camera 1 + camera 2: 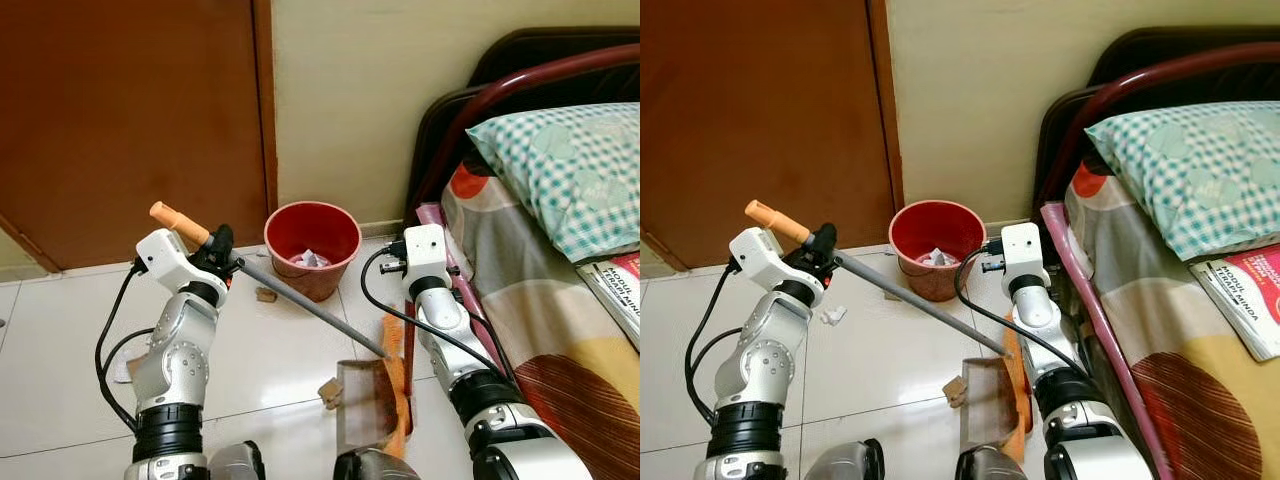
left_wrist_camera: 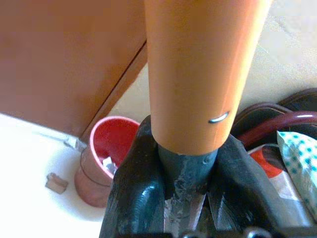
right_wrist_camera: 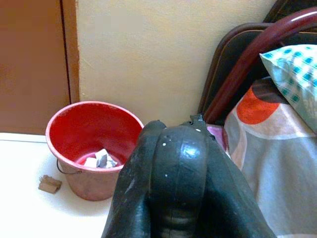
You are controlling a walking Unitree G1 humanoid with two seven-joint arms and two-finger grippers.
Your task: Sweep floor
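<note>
orange grip of the broom [image 1: 176, 222] sticks out past your left gripper [image 1: 217, 252], whose jaws are clamped on the grey shaft just below that grip; the left wrist view shows both black fingers [image 2: 131, 198] pressed against the pole. from those jaws the shaft slants down and across to the orange brush head [image 1: 397, 385], which is over the right side of the dustpan [image 1: 362, 400].

your right gripper [image 3: 181, 173] is beyond the brush, raised near the bed [image 1: 540, 300], and its jaws are closed around the dustpan's handle.

a brown scrap [image 1: 329, 392] lies just beside the dustpan's edge, another scrap [image 1: 265, 294] lies farther out, close to the red bucket [image 1: 312, 247], which already has crumpled paper in it.

to sweep well, keep the hold firm so the pole doesn't twist, and keep the bristles flat on the tile. pull short strokes toward the pan, starting behind the near scrap. watch the long shaft near the bucket; a wide swing would likely tip it.
</note>
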